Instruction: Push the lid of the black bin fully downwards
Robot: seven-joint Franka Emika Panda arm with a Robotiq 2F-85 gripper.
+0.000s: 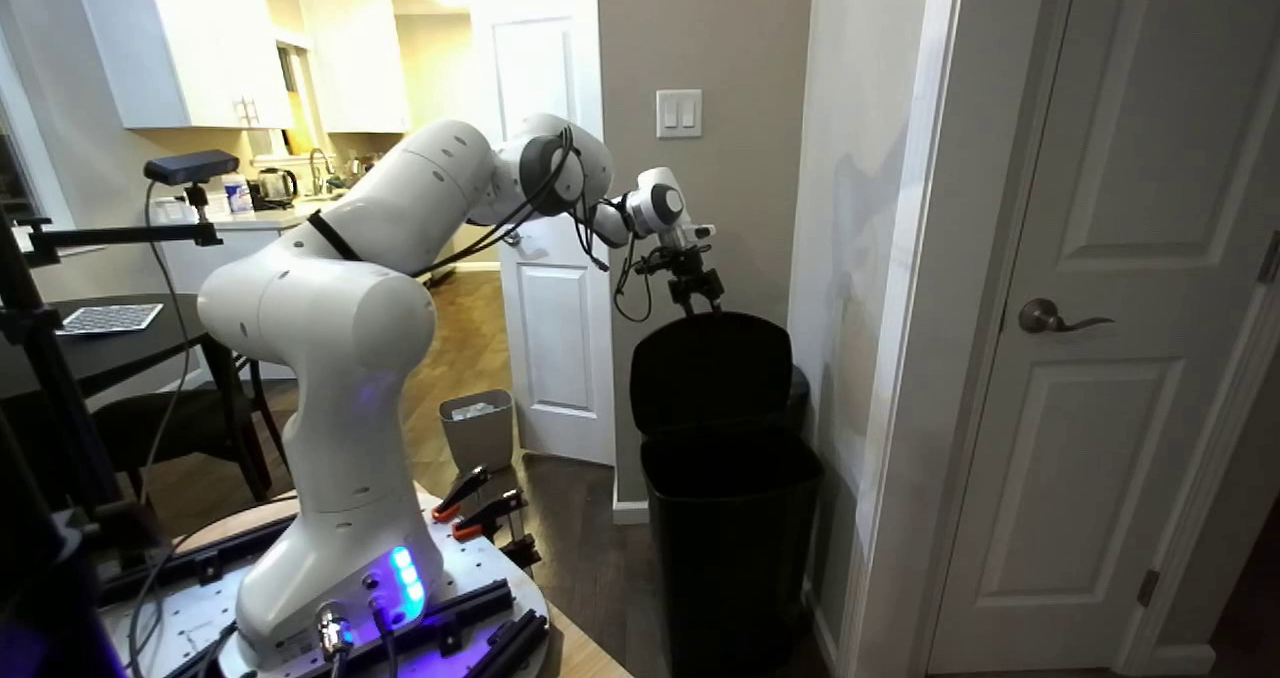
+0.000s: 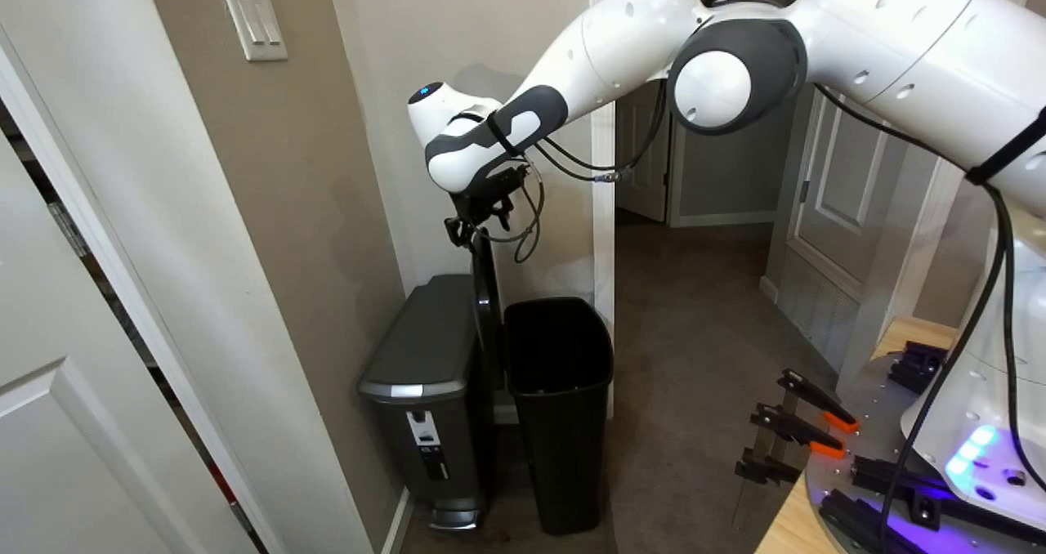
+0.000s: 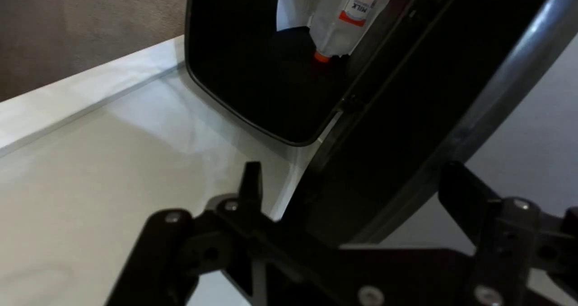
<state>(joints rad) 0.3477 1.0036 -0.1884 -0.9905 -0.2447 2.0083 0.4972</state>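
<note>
The black bin stands on the floor by the wall, its top open; it also shows in an exterior view and the wrist view. Its black lid stands about upright at the hinge side, also seen edge-on in an exterior view. My gripper is at the lid's top edge, also in an exterior view. In the wrist view my gripper is open, fingers wide apart, with the lid running between them. Finger contact with the lid is unclear.
A dark grey step bin stands right behind the lid, near the walls. A milk bottle lies inside the black bin. A small grey wastebasket stands by the white door. Clamps stick out from the robot's table edge.
</note>
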